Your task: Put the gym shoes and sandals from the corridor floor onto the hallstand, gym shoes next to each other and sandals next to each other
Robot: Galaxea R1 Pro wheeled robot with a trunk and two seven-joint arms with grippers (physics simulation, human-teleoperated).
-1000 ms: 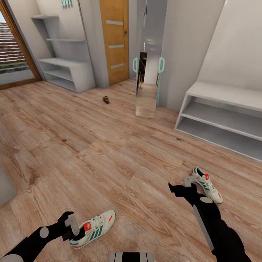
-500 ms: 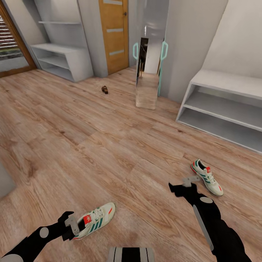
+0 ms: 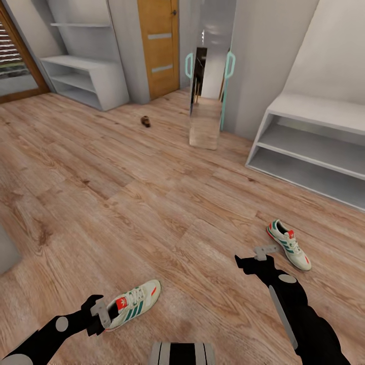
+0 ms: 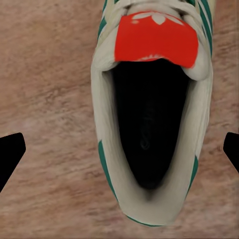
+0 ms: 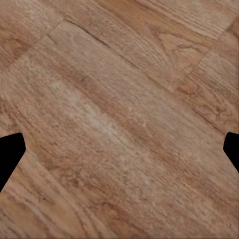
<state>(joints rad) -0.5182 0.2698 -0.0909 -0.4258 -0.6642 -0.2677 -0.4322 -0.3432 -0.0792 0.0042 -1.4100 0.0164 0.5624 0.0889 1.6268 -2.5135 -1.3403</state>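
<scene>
Left gripper (image 3: 101,313) hangs with fingers spread wide at the heel of one sneaker (image 3: 133,305) on the floor (image 3: 126,203). Right gripper (image 3: 263,252), also spread, hovers over bare planks; the other sneaker (image 3: 289,244) lies just beside it at two o'clock.

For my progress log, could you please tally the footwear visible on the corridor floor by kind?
White gym shoes: 2, one by the left gripper at, one near the right gripper at.
Small dark brown item, probably a sandal: 1, far off.
Total: 3.
</scene>
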